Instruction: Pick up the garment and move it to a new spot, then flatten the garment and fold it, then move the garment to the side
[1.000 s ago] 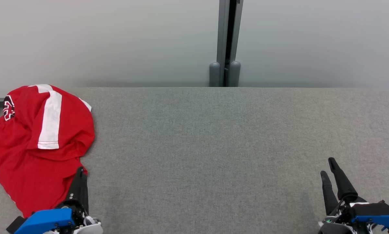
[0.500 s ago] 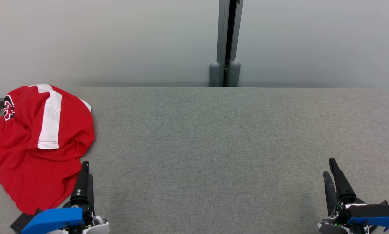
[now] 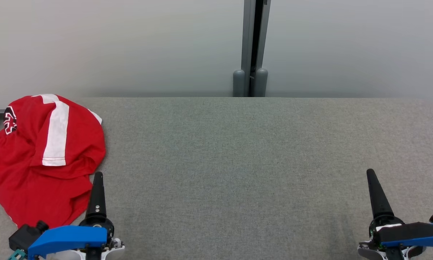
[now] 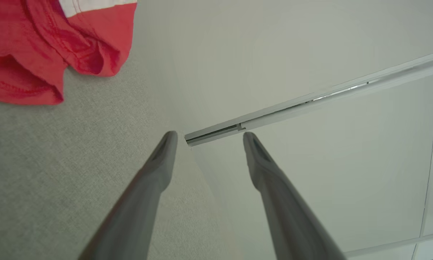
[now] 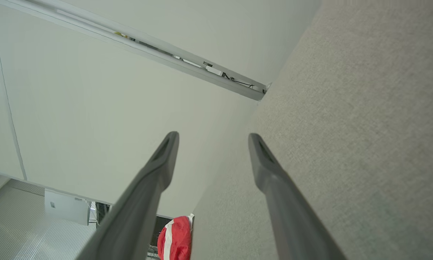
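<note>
The garment (image 3: 43, 159) is red with a white stripe and a black-and-white print. It lies bunched at the far left of the grey fabric table (image 3: 238, 162), its left edge reaching the table's side. My left gripper (image 3: 98, 175) stands just right of the garment's near corner, open and holding nothing. In the left wrist view the left gripper (image 4: 210, 134) has its fingers spread, and the garment (image 4: 39, 47) lies apart at the upper left. My right gripper (image 3: 370, 172) is at the near right, open and empty. The right wrist view shows the right gripper (image 5: 213, 134) with the garment (image 5: 175, 240) small and far off.
A pale wall runs along the table's far edge, with a grey upright post (image 3: 251, 47) at its middle. The table's left edge lies just beyond the garment. Grey fabric stretches from the garment to the right gripper.
My left gripper has opened wider and drawn off to the right. Both grippers have turned edge-on in the head view. The garment has stayed put.
</note>
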Controlling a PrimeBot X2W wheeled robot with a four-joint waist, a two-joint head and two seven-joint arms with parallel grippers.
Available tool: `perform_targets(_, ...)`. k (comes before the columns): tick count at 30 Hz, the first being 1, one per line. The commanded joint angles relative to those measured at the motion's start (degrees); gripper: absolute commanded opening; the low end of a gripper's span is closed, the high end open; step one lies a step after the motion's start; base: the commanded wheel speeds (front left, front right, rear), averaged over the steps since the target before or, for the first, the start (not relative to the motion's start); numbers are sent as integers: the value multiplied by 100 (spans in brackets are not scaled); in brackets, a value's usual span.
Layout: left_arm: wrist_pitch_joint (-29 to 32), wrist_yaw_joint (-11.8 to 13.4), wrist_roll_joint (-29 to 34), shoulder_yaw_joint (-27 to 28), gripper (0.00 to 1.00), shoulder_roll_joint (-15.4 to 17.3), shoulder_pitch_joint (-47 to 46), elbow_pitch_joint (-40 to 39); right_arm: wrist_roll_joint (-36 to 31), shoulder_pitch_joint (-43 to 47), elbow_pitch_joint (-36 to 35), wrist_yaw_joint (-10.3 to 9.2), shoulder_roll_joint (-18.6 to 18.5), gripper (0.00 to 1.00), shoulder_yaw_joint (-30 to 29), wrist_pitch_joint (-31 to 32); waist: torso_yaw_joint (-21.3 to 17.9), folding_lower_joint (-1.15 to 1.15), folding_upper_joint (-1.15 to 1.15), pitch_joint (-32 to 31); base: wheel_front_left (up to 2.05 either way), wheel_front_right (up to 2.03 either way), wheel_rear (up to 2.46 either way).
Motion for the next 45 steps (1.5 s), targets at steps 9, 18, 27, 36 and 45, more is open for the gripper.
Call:
perform_targets(9,-207,141,1485,-214,100,50,41,-170,-1141,103,-298,8,-40,100,133,-209,-6,0,0,-6,0,0,0)
perform_targets(18,-398,233,2652,-381,100,52,158,-157,-2299,198,-322,10,-45,100,309,-400,-6,0,0,-7,0,0,0)
perform_targets(27,-539,239,3274,-441,100,54,247,-64,-3091,233,-253,11,-49,100,393,-539,-10,0,0,-12,0,0,0)
perform_targets(36,-682,258,3792,-466,100,56,308,108,-3754,275,-246,12,-52,100,431,-681,-13,0,0,-20,0,0,0)
perform_targets(45,-813,281,4224,-496,100,58,338,179,-4354,299,-203,13,-56,100,470,-814,-15,0,0,-28,0,0,0)
